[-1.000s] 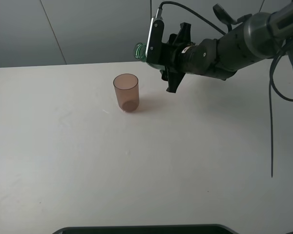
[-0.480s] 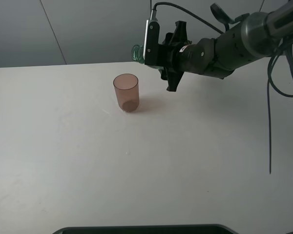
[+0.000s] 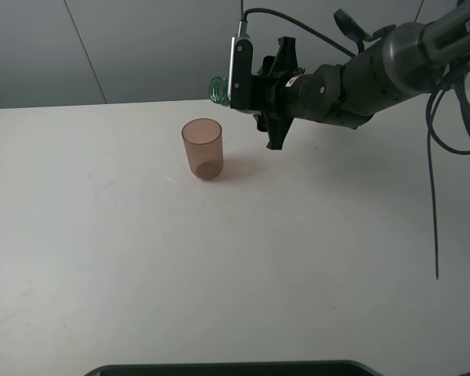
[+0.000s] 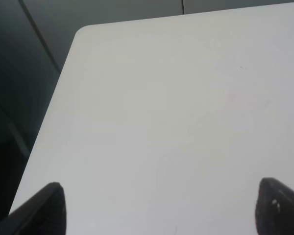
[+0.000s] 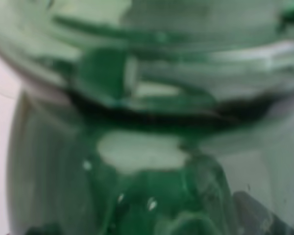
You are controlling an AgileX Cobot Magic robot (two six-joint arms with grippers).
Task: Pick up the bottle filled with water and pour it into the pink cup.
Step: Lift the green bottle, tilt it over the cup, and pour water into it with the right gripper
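Observation:
The pink cup (image 3: 203,148) stands upright on the white table (image 3: 219,266), left of centre toward the back. My right gripper (image 3: 247,82) is shut on the green bottle (image 3: 218,88), which lies tipped nearly level above and to the right of the cup, its open mouth pointing left. Only the mouth shows past the gripper in the exterior view. The right wrist view is filled by blurred green plastic of the bottle (image 5: 147,122). My left gripper (image 4: 159,208) is open over bare table near a rear corner; only its two dark fingertips (image 4: 39,208) show.
A dark cable (image 3: 434,172) hangs from the right arm over the table's right side. A dark edge (image 3: 227,366) lies along the front of the table. Grey wall panels stand behind the table.
My right gripper has shifted slightly left with the bottle, bringing its mouth closer to above the cup. The cup has not moved.

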